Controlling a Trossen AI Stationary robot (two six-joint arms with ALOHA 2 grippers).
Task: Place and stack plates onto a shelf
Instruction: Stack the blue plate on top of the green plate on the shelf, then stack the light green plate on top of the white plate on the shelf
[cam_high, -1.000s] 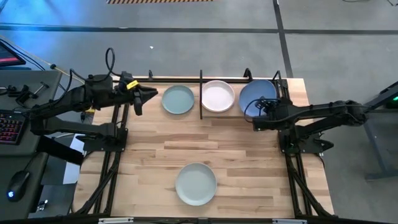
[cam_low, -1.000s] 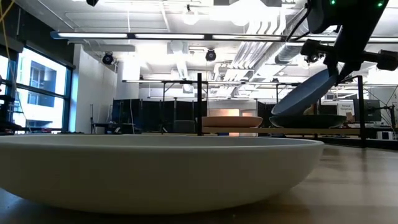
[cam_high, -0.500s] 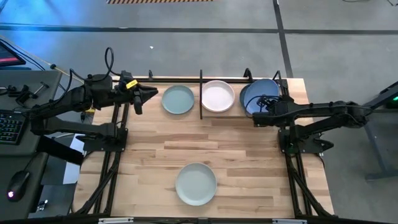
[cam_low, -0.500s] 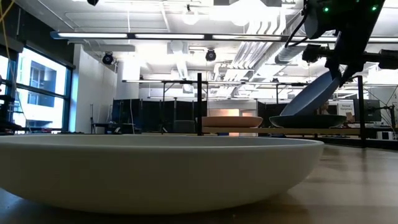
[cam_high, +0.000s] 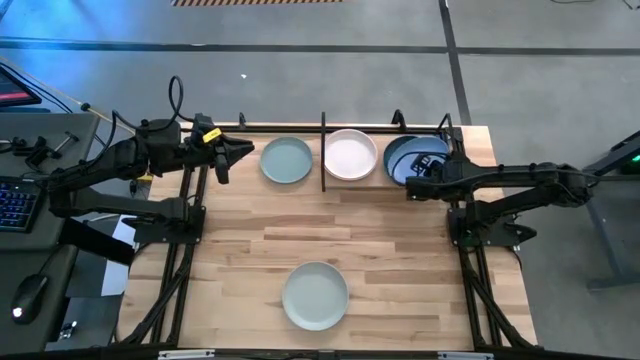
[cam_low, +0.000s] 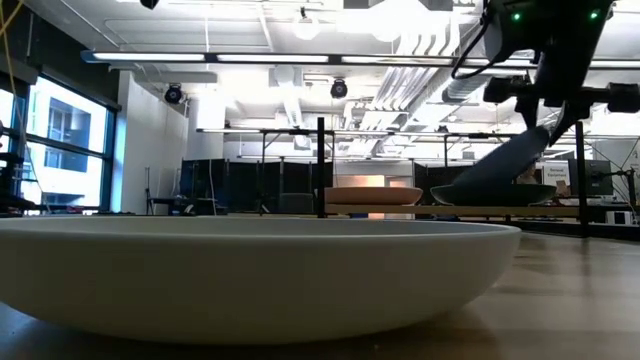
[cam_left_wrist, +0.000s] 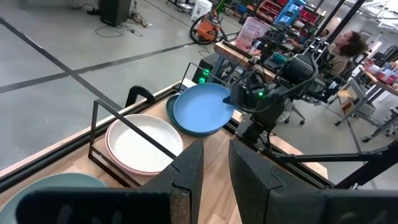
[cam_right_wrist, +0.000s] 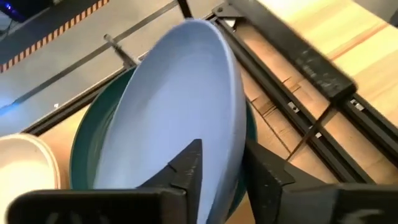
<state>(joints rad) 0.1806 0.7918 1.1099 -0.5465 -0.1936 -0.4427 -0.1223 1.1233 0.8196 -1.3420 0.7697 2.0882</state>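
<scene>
**A:** What is on the table?

**B:** A light wood table (cam_high: 330, 225) seen from above, with 2 dark arms. Along its far edge stands the shelf (cam_high: 323, 150), a frame of thin black rods.

**A:** Where are the plates?

**B:** A pale mint plate (cam_high: 315, 295) lies alone near the front edge, well apart from the rest; in the low view it fills the foreground (cam_low: 250, 270). At the shelf, a pale sage green plate (cam_high: 287, 160) lies left of the centre rod. Right of the rod, a white plate (cam_high: 351, 155) rests on a pink plate (cam_left_wrist: 124, 163). Furthest right, a dark teal plate (cam_high: 396, 152) lies flat.

**A:** And the blue one?

**B:** The blue plate (cam_right_wrist: 180, 106) is tilted, its lower edge down in the teal plate, its raised rim between the right gripper's (cam_right_wrist: 217, 163) opening fingers (cam_right_wrist: 186, 165).

**A:** And the other arm?

**B:** The left gripper (cam_high: 238, 150) hovers just left of the sage plate, holding nothing. Its fingers (cam_left_wrist: 186, 171) appear slightly parted, though the gap is narrow.
</scene>
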